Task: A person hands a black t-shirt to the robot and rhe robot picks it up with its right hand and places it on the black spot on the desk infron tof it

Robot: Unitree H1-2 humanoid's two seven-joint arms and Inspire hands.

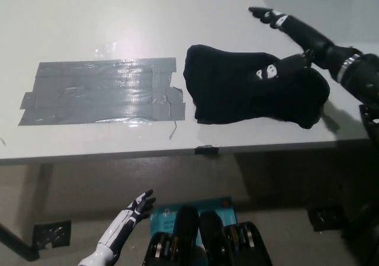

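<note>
The t-shirt [249,85] lies bunched in a dark heap on the tabletop [118,17], just right of the grey taped patch [100,92]. Its left edge all but meets the patch's right end, so it sits beside the patch, not on it. It looks soft, light and limp: a thing that will sag, fold and trail when lifted, and is more likely to drag than slide cleanly across the smooth top. There is no stiff edge to hook. The best hold seems to be a full pinch into the thick middle of the heap, or its raised upper fold, so the whole bundle comes up together and no loose corner is left behind.

The right hand [290,29] is at the shirt's far right side, fingers [263,12] spread and released, pointing out over the tabletop. It holds nothing, though part of it lies against or over the cloth. The left hand [137,207] hangs low below the table edge, fingers apart, idle.

There is plenty of room. The patch is bare, and so is the tabletop beyond it. The near edge runs close under the shirt's lower hem, so a pull toward the robot could tip cloth over the side. The tabletop runs on to the right past the heap.
</note>
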